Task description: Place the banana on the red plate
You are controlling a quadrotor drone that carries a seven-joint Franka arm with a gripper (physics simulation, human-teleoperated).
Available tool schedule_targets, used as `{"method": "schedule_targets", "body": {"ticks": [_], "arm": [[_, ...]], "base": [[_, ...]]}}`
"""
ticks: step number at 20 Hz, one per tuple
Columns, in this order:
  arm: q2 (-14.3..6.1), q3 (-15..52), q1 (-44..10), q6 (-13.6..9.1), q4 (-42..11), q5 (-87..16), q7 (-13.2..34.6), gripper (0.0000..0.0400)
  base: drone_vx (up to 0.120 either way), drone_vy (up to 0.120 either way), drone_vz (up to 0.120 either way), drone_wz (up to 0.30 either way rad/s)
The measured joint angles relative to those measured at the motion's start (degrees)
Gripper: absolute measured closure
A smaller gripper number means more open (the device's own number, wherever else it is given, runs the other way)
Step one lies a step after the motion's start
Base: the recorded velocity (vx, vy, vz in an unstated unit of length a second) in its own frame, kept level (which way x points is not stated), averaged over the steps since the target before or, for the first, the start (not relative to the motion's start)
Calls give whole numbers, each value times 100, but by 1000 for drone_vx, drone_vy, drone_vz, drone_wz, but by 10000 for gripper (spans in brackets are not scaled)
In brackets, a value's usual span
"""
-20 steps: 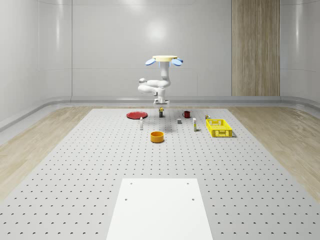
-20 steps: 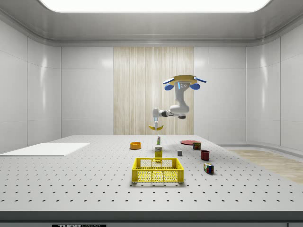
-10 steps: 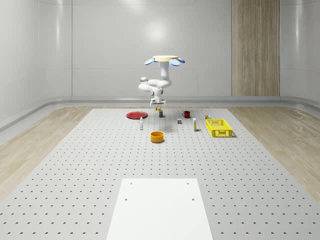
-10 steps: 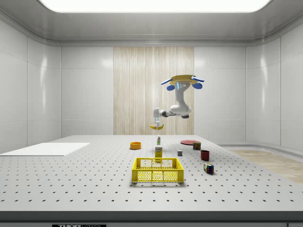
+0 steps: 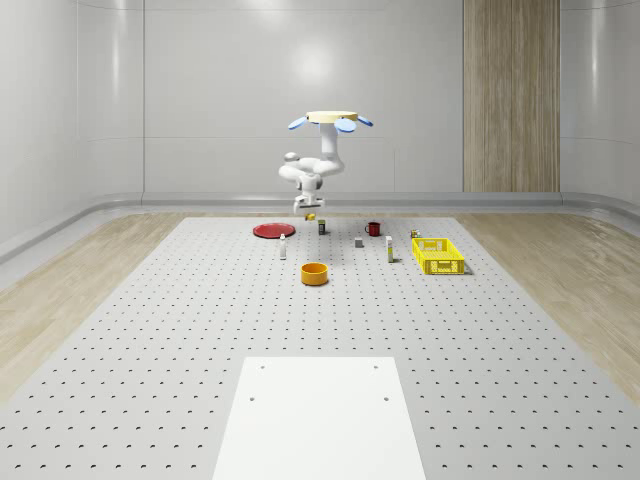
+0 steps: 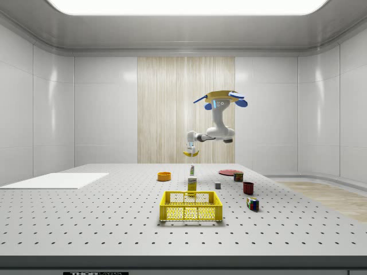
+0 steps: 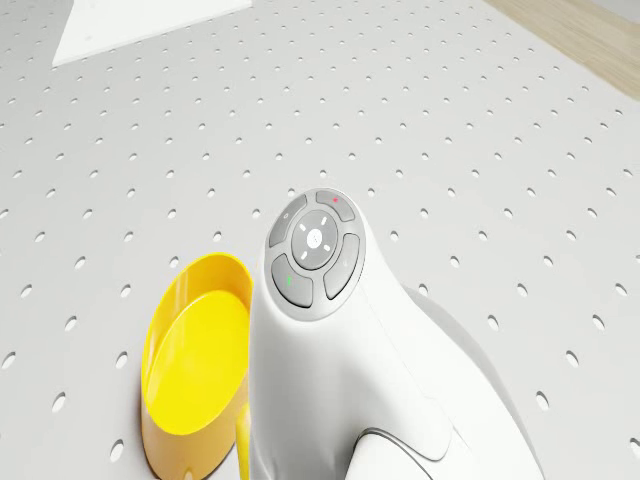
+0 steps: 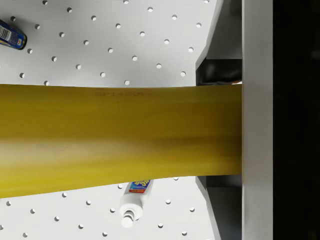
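The drone (image 5: pixel 333 120) hovers high over the far part of the table, to the right of the red plate (image 5: pixel 273 231) in the whole-scene view. Its arm hangs down with the gripper (image 5: pixel 308 206) shut on the banana (image 5: pixel 310 215), which is well above the table. In the side view the banana (image 6: pixel 191 153) hangs under the gripper (image 6: pixel 191 143), and the red plate (image 6: pixel 229 172) lies flat further right. Through the wrist camera the banana (image 8: pixel 120 135) crosses the picture, pressed against one white finger (image 8: pixel 257 120).
An orange bowl (image 5: pixel 315 273) and a yellow crate (image 5: pixel 438 256) stand nearer the camera. A red mug (image 5: pixel 373 228), a small can (image 5: pixel 321 227), a grey cube (image 5: pixel 358 241) and two bottles (image 5: pixel 283 252) (image 5: pixel 389 250) are scattered around. A bottle (image 8: pixel 135 197) lies below the banana.
The gripper with the banana has shifted toward the whole-scene view's left, closer to the red plate. The banana stays gripped at about the same height.
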Motion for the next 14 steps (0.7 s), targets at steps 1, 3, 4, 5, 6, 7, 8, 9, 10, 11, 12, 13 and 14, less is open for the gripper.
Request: {"method": "schedule_targets", "body": {"ticks": [1,3,4,5,6,7,8,9,10,11,12,13,14], "arm": [[-13,2,-3,13,0,4,-169,208],[-38,5,-8,38,1,13,-508,208],[-51,6,-11,51,2,17,-678,208],[-63,8,-14,63,2,21,-848,208],[-75,9,-16,75,2,25,-1018,208],[-87,10,-19,87,3,29,-1188,208],[-98,12,-21,99,3,34,-1358,208],[-110,13,-24,110,3,38,-1528,208],[-121,14,-26,122,4,42,-1699,208],[-132,16,-28,133,4,46,-1869,208],[-143,17,-31,144,4,50,-2040,208],[-154,18,-33,155,5,54,-2210,208],[-164,19,-35,166,5,58,-2381,208]], "base": [[0,0,0,-300],[0,0,0,-300],[0,0,0,-300],[0,0,0,-300],[0,0,0,-300],[0,0,0,-300],[0,0,0,-300],[0,0,0,-300],[0,0,0,-300],[0,0,0,-300],[0,0,0,-300],[0,0,0,-300],[0,0,0,-300]]}}
